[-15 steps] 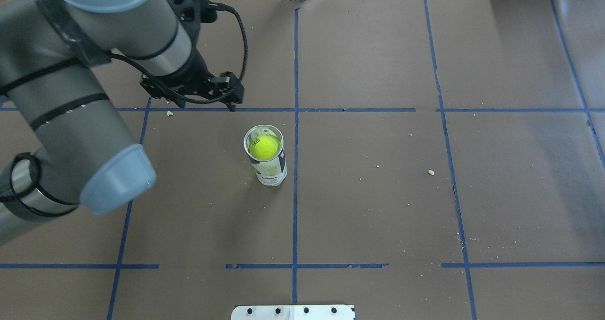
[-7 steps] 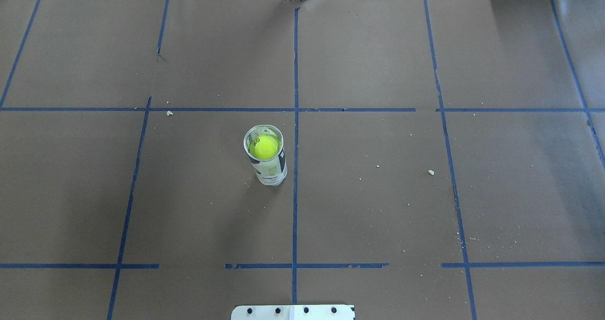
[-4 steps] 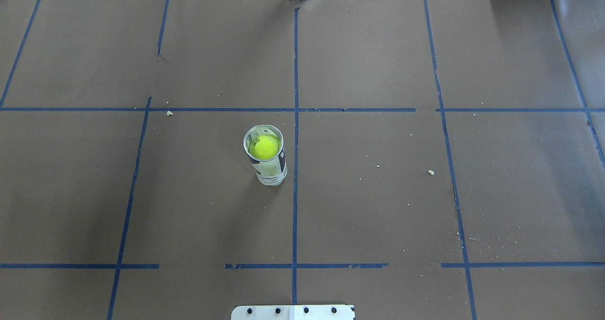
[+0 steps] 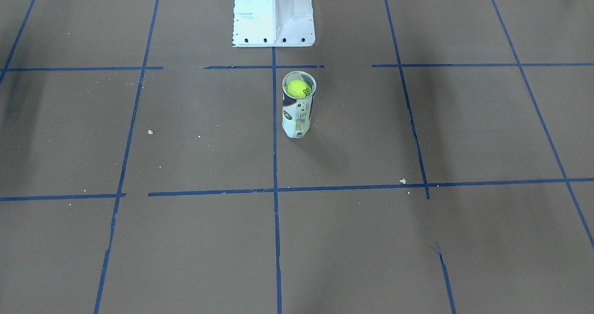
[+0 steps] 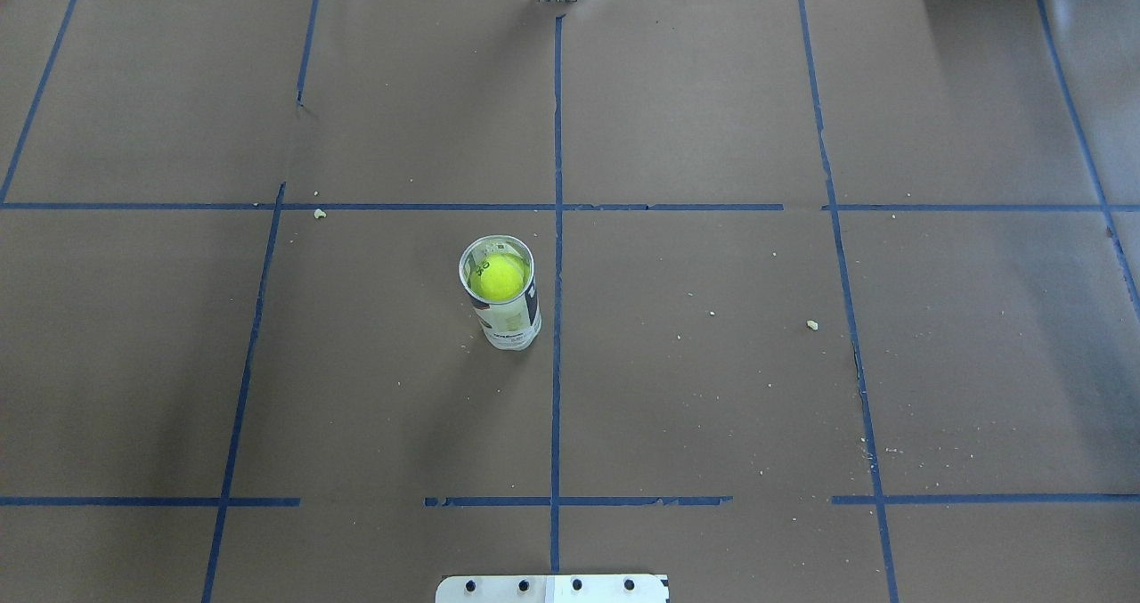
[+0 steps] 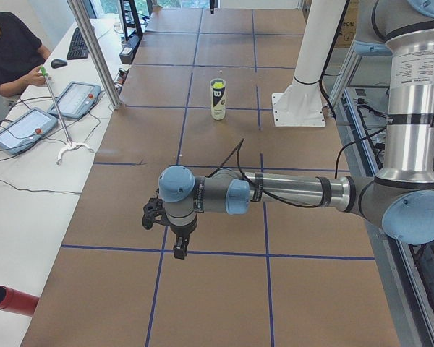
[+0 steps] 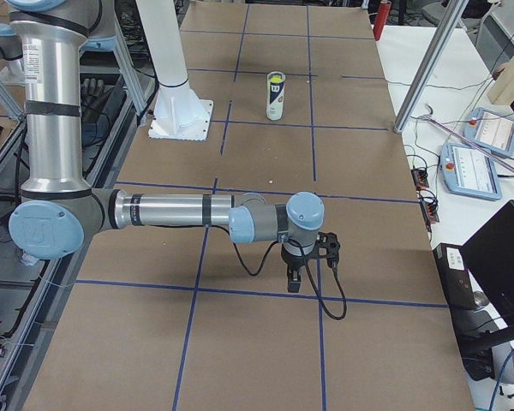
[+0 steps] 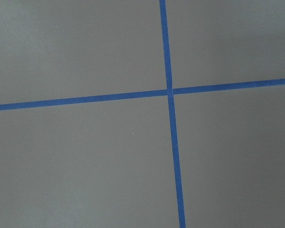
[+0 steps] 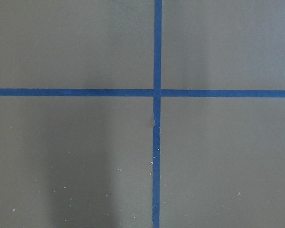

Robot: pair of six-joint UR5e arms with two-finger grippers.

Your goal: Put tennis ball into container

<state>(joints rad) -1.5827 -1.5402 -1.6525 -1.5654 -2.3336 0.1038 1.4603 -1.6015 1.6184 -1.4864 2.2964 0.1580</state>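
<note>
Tennis ball point(image 5: 499, 277) sits inside the container point(image 5: 511, 320), up near its silvery rim. The tube stands upright on the brown desk point(image 5: 712, 389), just beside a blue tape line point(image 5: 557, 362) and near the white pedestal point(image 4: 273, 17). Left tool point(image 6: 179, 250) hangs over one end of the desk, right tool point(image 7: 295, 281) over the other end — both well apart from the container. Whether either tool is spread or pressed together I cannot tell.
</note>
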